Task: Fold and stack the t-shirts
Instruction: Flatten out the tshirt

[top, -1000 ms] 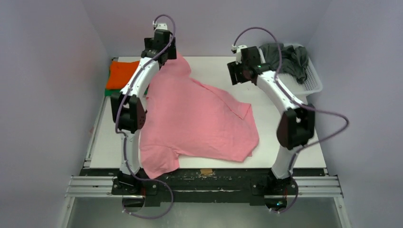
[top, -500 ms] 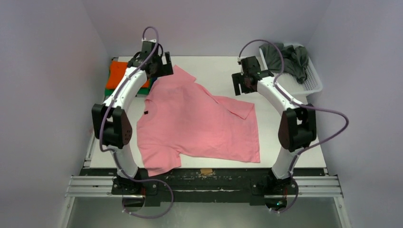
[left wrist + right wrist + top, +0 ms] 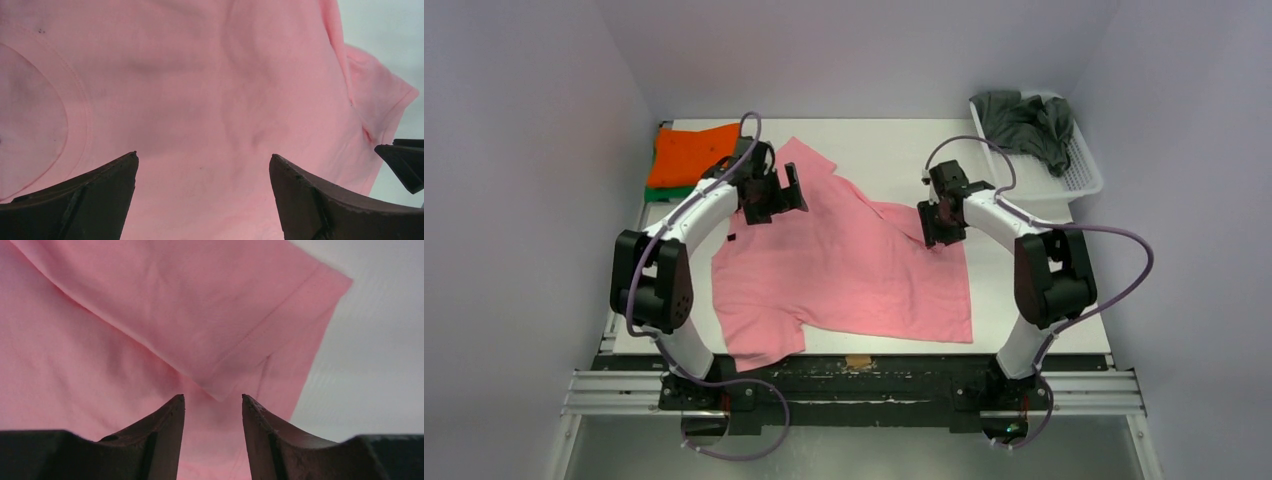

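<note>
A salmon pink t-shirt [image 3: 844, 265] lies spread on the white table, one hem corner folded over at its right. My left gripper [image 3: 774, 195] hovers over the shirt's upper left part, jaws wide open and empty; the left wrist view shows pink cloth [image 3: 200, 100] between the fingers. My right gripper [image 3: 934, 228] is over the folded hem corner [image 3: 220, 390], jaws partly open with nothing between them. A folded orange t-shirt [image 3: 686, 153] lies on a green one [image 3: 664, 193] at the far left. A dark grey t-shirt [image 3: 1024, 125] lies in the basket.
The white slotted basket [image 3: 1079, 175] stands at the far right corner. Bare white table [image 3: 884, 150] shows behind the pink shirt and to its right [image 3: 380, 340]. Purple walls enclose the table on three sides.
Both arms came down and toward me from the back of the table. The left gripper moved away from the pink shirt's top, which now lies flat. The right gripper moved onto the folded hem corner.
</note>
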`<state>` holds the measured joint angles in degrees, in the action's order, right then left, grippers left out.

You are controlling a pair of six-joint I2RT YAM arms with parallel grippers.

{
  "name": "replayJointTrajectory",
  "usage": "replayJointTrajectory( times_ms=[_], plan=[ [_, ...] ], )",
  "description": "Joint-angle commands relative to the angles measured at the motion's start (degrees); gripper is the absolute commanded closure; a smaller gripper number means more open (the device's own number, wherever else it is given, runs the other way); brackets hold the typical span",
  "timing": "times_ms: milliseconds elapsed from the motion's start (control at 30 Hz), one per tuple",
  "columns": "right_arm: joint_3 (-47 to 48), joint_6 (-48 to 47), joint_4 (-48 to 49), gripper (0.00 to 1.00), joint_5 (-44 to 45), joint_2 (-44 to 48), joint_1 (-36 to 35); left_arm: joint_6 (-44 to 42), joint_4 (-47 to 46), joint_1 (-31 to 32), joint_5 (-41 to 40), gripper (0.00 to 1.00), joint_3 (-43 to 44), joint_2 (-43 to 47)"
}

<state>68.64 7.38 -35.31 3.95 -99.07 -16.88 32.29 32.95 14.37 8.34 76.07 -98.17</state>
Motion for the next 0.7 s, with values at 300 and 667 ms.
replayJointTrajectory(
  times_ms=[300, 667],
  plan=[
    [2.0, -0.38, 4.45, 0.63, 4.67, -6.32, -0.34, 4.67, -5.21, -0.13, -0.3, 0.0, -7.01, -1.23],
    [1.37, -0.13, 5.36, 0.91, 4.14, -5.41, -0.35, 5.81, -4.47, -0.13, -2.02, 0.0, -8.22, -2.95]
  ],
)
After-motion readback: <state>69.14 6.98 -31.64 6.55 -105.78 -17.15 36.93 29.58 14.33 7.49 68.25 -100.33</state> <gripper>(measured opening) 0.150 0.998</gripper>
